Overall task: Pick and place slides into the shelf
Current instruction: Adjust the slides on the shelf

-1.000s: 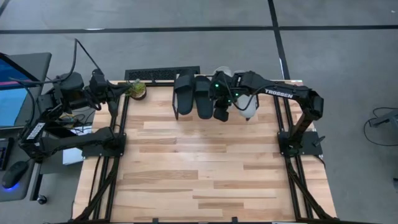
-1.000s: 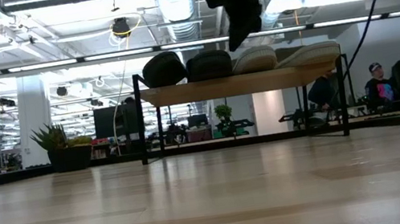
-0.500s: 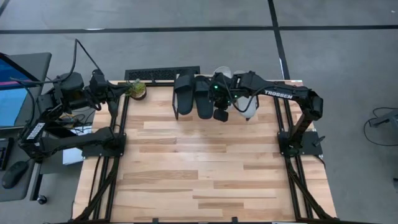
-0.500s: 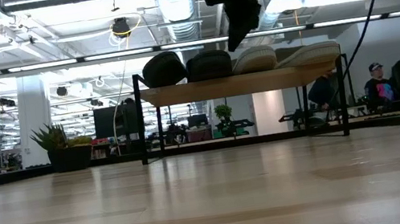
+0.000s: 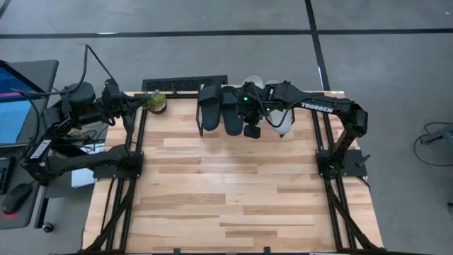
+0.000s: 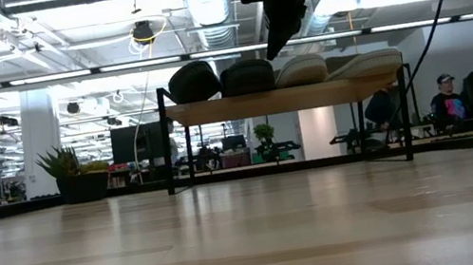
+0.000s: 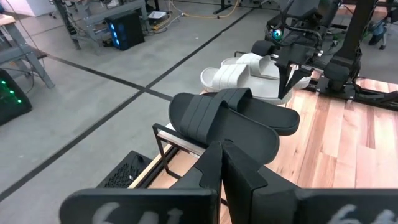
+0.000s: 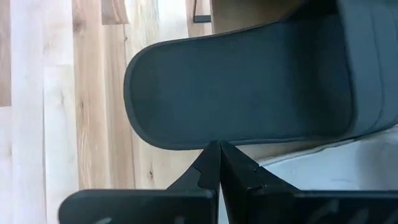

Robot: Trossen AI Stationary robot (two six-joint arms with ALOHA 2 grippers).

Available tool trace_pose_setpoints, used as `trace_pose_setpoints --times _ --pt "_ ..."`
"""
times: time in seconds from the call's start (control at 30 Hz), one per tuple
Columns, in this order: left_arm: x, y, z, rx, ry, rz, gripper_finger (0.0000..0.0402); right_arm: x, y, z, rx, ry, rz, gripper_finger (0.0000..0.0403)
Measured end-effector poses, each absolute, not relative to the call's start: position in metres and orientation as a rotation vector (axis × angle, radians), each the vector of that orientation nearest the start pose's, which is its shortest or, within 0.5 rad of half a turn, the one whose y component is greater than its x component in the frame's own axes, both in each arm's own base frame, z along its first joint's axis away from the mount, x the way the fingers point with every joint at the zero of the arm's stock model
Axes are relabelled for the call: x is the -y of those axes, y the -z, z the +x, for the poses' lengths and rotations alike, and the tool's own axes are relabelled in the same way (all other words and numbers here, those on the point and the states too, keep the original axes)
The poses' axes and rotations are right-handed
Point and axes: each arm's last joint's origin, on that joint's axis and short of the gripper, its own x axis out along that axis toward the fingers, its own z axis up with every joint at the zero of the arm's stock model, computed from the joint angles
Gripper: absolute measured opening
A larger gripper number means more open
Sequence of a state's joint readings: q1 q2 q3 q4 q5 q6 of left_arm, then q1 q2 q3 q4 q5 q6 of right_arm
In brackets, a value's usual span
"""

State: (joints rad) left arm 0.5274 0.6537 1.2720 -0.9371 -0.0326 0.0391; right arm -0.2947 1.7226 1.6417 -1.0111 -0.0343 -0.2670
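We saw the shelf [image 6: 284, 99] standing at the far edge of the worktop [image 5: 226, 191], about midway along it. All four slides lay side by side on its plank top: the two black slides [image 5: 220, 108] toward the left end and the two light grey slides [image 6: 341, 65] toward the right end, partly hidden from above by the right arm.

Around them, a small potted plant [image 5: 156, 102] sat near the far left corner of the worktop, and a dark keyboard-like object [image 5: 184, 84] lay just beyond the far edge, behind the shelf. In the room behind, a person [image 6: 450, 101] sat at some distance, off to the right. A monitor [image 5: 15, 99] stood off the worktop's left side.

The right claw [image 5: 251, 130] hung above the shelf's front edge, over the seam between the inner black slide [image 8: 249, 87] and the nearest grey one, its fingers pressed together and holding nothing. From level with the worktop it was clear of the slides, not touching them.

The left claw [image 7: 221, 163] waited above the far left corner, also pressed closed and empty.
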Motion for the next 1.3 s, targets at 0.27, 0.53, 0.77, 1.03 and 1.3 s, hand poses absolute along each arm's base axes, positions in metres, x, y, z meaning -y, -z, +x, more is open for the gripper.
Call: trace_pose_setpoints --times 0.27,0.53,0.77,1.03,1.3 --pt "-0.035 -0.425 0.058 -0.323 -0.549 -0.041 0.0 0.101 -0.318 0.338 -1.102 0.059 -0.067 0.0" --pt "-0.035 -0.425 0.058 -0.324 -0.549 -0.041 0.0 0.101 -0.318 0.338 -1.103 0.053 -0.074 0.0" --pt "-0.035 -0.425 0.058 -0.323 -0.549 -0.042 0.0 0.101 -0.311 0.338 -1.119 0.051 -0.065 0.0" --pt "-0.035 -0.425 0.058 -0.323 -0.549 -0.041 0.0 0.1 -0.308 0.338 -1.121 0.05 -0.064 0.0" --pt "-0.035 -0.425 0.058 -0.324 -0.549 -0.042 0.0 0.105 -0.305 0.334 -1.155 0.07 -0.029 0.0"
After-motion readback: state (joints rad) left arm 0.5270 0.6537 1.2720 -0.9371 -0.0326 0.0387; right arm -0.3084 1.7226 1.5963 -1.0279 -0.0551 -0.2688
